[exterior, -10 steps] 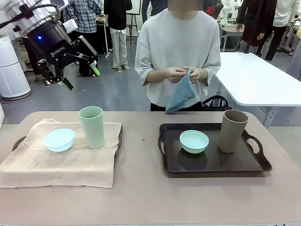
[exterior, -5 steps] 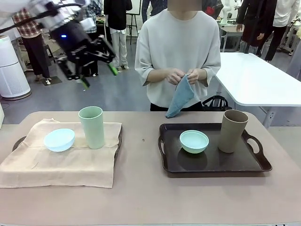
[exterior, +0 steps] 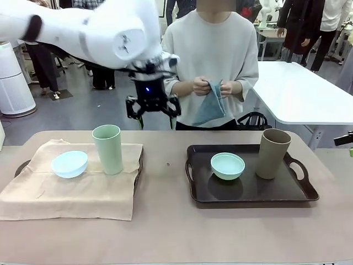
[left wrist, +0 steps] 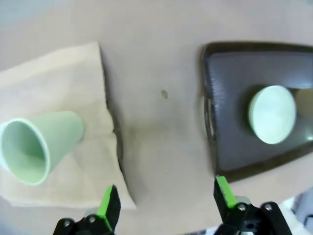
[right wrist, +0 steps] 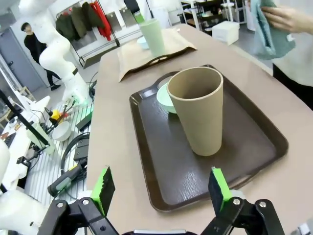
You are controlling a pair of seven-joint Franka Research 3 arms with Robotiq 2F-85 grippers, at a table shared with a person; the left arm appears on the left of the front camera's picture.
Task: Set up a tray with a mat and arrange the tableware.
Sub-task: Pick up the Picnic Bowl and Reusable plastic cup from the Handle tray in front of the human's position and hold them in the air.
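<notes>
Blue-grey cloth mat point(exterior: 212, 107) hangs from the person's hands point(exterior: 203, 85), just right of your left gripper point(exterior: 156, 120). Jaws wide open, nothing held.

The left arm point(exterior: 83, 30) stretches in high, wrist bent down, left claw point(exterior: 155, 118) spread wide; right claw point(right wrist: 161, 190) gapes likewise.

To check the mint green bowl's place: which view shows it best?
Front view: the mint green bowl sits whole and sharp on the dark tray. The left wrist view shows it from above, blurred; in the right wrist view the tan cup hides most of it.
</notes>
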